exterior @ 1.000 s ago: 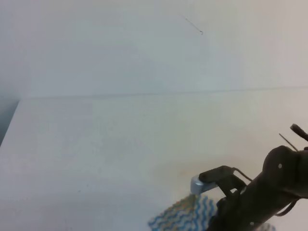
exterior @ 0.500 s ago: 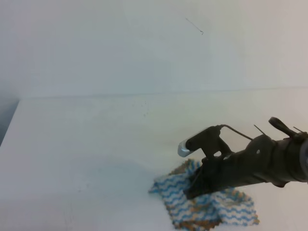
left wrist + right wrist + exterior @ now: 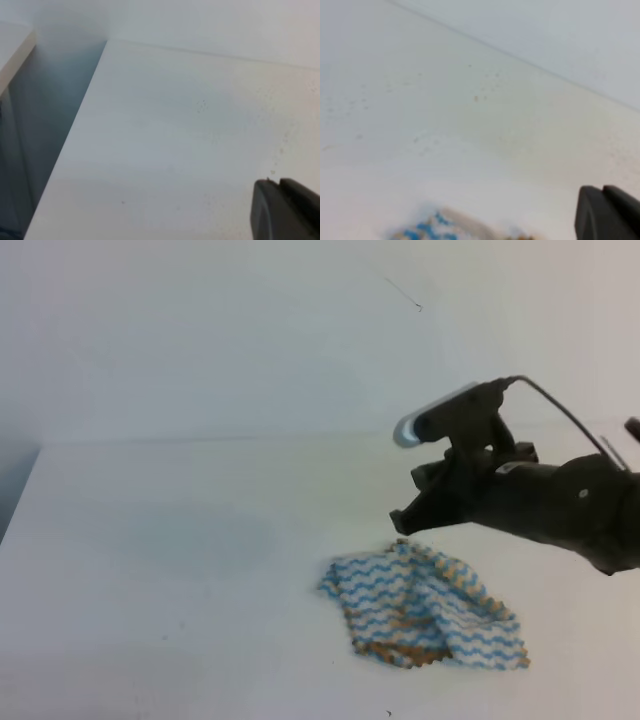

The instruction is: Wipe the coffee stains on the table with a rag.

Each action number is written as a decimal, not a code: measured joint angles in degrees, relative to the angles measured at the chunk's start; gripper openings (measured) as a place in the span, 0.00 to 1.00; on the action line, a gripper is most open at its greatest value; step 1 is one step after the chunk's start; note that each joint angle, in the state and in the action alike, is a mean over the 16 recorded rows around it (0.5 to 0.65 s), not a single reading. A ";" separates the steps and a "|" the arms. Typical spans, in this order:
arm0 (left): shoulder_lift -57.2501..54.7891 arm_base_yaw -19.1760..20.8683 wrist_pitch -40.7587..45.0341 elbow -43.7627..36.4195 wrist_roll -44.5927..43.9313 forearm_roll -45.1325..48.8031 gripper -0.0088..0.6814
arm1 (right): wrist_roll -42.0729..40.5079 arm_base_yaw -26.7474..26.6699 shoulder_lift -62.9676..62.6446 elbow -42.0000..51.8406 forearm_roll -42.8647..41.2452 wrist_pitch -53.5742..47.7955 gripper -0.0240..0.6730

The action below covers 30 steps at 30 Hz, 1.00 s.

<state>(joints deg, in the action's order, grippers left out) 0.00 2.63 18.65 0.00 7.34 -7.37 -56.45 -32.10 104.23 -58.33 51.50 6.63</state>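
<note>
Exterior high: crumpled blue-white zigzag rag (image 3: pixel 425 614), tan-stained, flat on table (image 3: pixel 180 570); pincer state unclear.

1. The right arm (image 3: pixel 560 502) is reaching in from the right edge of the exterior high frame, sloping up and leftward toward the middle.
2. The right gripper (image 3: pixel 405 523) is hanging in the air at centre right, its dark tip pointing down-left; whether the fingers are parted cannot be told.
3. A dark finger (image 3: pixel 607 212) is showing at lower right in the right wrist view.
4. The left gripper's dark finger (image 3: pixel 282 210) is sitting at lower right of the left wrist view.
</note>
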 joint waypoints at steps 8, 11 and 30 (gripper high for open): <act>0.00 0.00 0.00 0.00 -0.04 0.00 0.01 | 0.71 2.01 -2.44 -0.10 0.52 -8.43 0.06; 0.00 0.00 0.00 0.00 -0.06 0.00 0.01 | 1.42 3.25 -1.37 -0.13 -1.07 -13.37 0.06; 0.00 0.00 0.00 0.00 -0.11 0.00 0.01 | 12.82 4.36 8.13 -0.33 -17.99 -36.51 0.03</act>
<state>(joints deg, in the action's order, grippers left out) 0.00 2.63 18.65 0.00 7.23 -7.37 -43.63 -27.75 112.36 -58.66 33.51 -29.88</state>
